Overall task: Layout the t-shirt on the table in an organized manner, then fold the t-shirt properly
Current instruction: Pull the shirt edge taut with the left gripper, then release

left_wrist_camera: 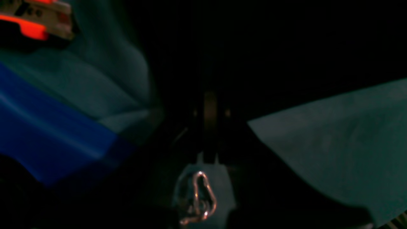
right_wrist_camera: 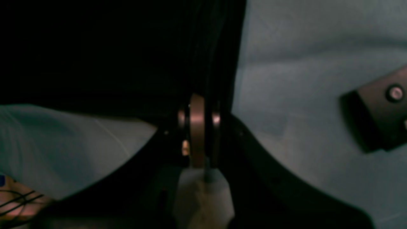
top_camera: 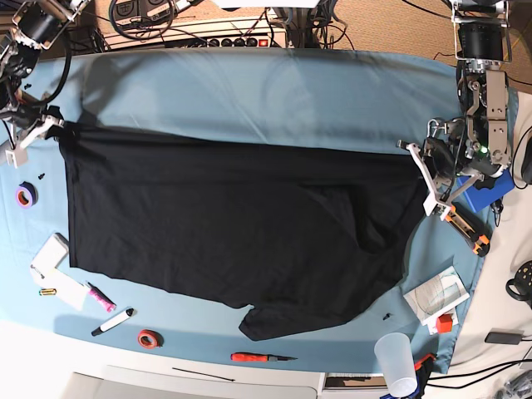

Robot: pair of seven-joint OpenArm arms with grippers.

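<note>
The t-shirt (top_camera: 233,233) lies spread dark-side up across the blue desk (top_camera: 249,91), mostly flat, one sleeve sticking out at the near edge. Laying out looks nearly done; I'd say no fold has begun. The right gripper (top_camera: 58,126) and left gripper (top_camera: 421,170) each have their jaws pinching a far corner. Pens, tape rolls, a screwdriver (top_camera: 259,357) and a cup (top_camera: 396,362) crowd the near edge.

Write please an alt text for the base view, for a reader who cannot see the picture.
A black t-shirt lies spread over a light blue table, seen from above. The right gripper and the left gripper each meet an opposite far corner of the shirt. Tape rolls, markers and a plastic cup lie along the table's edges.
</note>
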